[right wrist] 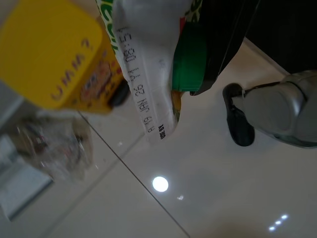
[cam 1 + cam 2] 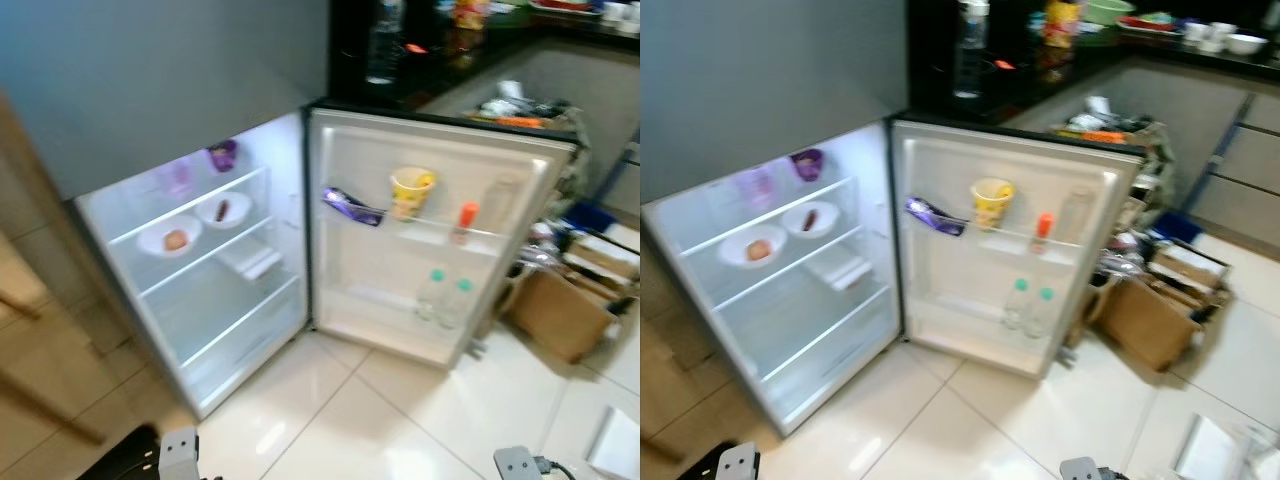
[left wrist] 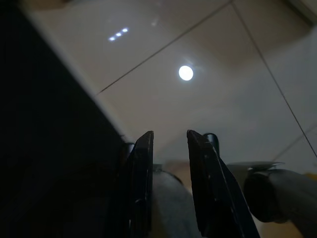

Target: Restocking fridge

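Note:
The fridge [image 2: 215, 300] stands open, its door [image 2: 430, 235] swung out to the right. Two white bowls [image 2: 170, 238] with food sit on a shelf, and purple cups [image 2: 222, 155] stand above them. The door racks hold a purple packet [image 2: 350, 207], a yellow cup [image 2: 411, 190], an orange-capped bottle [image 2: 464, 222] and two green-capped water bottles [image 2: 445, 297]. My right gripper [image 1: 163, 84] hangs low over the floor, shut on a white-and-green pack with a green screw cap. My left gripper [image 3: 170, 135] hangs over the tiles, open, with nothing between its fingers.
A cardboard box [image 2: 560, 312] and loose clutter lie on the floor right of the door. A dark counter [image 2: 430, 60] with a bottle [image 2: 383, 45] stands behind. A wooden panel [image 2: 30, 330] borders the fridge on the left. White tile floor [image 2: 350, 410] lies in front.

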Available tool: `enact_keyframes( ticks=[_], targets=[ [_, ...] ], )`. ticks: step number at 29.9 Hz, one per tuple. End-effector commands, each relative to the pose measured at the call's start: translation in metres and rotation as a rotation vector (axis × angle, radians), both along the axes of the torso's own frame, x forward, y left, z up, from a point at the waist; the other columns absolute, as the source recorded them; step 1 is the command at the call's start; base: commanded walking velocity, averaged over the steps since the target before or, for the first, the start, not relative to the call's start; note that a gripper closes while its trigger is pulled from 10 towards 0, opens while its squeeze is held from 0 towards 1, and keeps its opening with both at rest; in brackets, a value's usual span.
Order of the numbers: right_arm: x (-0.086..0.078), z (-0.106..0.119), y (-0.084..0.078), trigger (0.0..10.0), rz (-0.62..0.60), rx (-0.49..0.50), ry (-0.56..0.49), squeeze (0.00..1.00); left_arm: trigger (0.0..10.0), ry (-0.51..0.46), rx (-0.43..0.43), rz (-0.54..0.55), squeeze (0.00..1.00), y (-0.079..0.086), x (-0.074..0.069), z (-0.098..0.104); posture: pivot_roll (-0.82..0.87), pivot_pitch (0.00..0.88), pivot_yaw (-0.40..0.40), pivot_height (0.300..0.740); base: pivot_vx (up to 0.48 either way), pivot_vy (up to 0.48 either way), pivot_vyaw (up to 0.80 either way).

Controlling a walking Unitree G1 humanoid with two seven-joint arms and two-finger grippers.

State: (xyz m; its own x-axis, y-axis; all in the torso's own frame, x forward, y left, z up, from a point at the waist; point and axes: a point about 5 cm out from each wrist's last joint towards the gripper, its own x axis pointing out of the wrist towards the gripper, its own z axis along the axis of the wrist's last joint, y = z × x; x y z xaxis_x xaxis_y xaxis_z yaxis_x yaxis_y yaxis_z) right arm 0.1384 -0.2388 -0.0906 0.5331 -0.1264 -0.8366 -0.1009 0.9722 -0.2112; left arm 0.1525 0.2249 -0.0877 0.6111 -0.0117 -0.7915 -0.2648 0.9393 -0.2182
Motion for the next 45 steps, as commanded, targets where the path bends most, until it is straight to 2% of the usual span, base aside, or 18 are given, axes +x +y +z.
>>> enact_keyframes(
  ticks=[1,7,12,20,21,24,29,33,40,45],
  targets=[
    [-0.003,-0.002,0.003,10.0,0.011,0.012,0.018,0.0,10.0,0.009,-0.008,0.017,0.0,0.004,-0.004,-0.001,-0.04,0.0,-0.024,0.74,0.0,0.0,0.0],
    [-0.003,-0.002,0.002,10.0,0.017,0.011,0.025,0.0,10.0,0.007,-0.023,0.02,0.0,-0.001,-0.004,-0.002,-0.05,0.0,-0.017,0.74,0.0,0.0,0.0],
    [-0.002,0.0,-0.004,10.0,0.001,0.006,0.016,0.0,10.0,0.012,-0.044,0.001,0.0,-0.007,-0.003,-0.003,-0.05,0.0,-0.015,0.74,0.0,0.0,-0.8],
    [0.002,0.001,-0.002,10.0,-0.004,0.007,0.003,0.0,10.0,0.019,-0.055,-0.047,0.0,-0.015,-0.001,-0.003,-0.07,0.0,-0.004,0.74,0.0,0.0,-0.8],
    [0.005,0.002,-0.001,10.0,-0.004,0.011,-0.002,0.0,10.0,0.013,-0.054,-0.06,0.0,-0.015,0.002,-0.002,-0.06,0.0,-0.011,0.74,0.0,0.0,-0.8],
    [0.012,0.003,0.002,10.0,0.009,0.014,-0.008,0.0,10.0,-0.009,-0.056,-0.06,0.0,-0.012,0.011,0.002,-0.06,0.0,0.009,0.74,0.0,0.0,-0.8],
    [0.02,0.008,-0.003,10.0,-0.011,0.009,-0.022,0.0,10.0,0.014,-0.026,-0.055,0.0,-0.002,0.009,0.003,-0.07,0.0,0.025,0.74,0.0,0.0,-0.8],
    [0.027,0.011,-0.003,10.0,-0.013,0.012,-0.052,0.0,10.0,-0.012,-0.024,-0.052,0.0,-0.002,0.016,0.006,-0.06,0.0,0.031,0.74,0.0,0.0,-0.8],
    [0.015,0.005,0.002,10.0,-0.014,0.045,-0.032,0.0,10.0,-0.005,-0.029,-0.096,0.0,-0.013,0.013,0.003,-0.07,0.0,0.027,0.74,0.0,0.0,-0.23],
    [0.002,-0.001,0.007,10.0,-0.014,0.081,0.016,0.0,10.0,0.045,-0.023,-0.162,0.0,-0.022,0.004,-0.003,-0.09,0.0,0.026,0.74,0.0,0.0,0.79]
  ],
)
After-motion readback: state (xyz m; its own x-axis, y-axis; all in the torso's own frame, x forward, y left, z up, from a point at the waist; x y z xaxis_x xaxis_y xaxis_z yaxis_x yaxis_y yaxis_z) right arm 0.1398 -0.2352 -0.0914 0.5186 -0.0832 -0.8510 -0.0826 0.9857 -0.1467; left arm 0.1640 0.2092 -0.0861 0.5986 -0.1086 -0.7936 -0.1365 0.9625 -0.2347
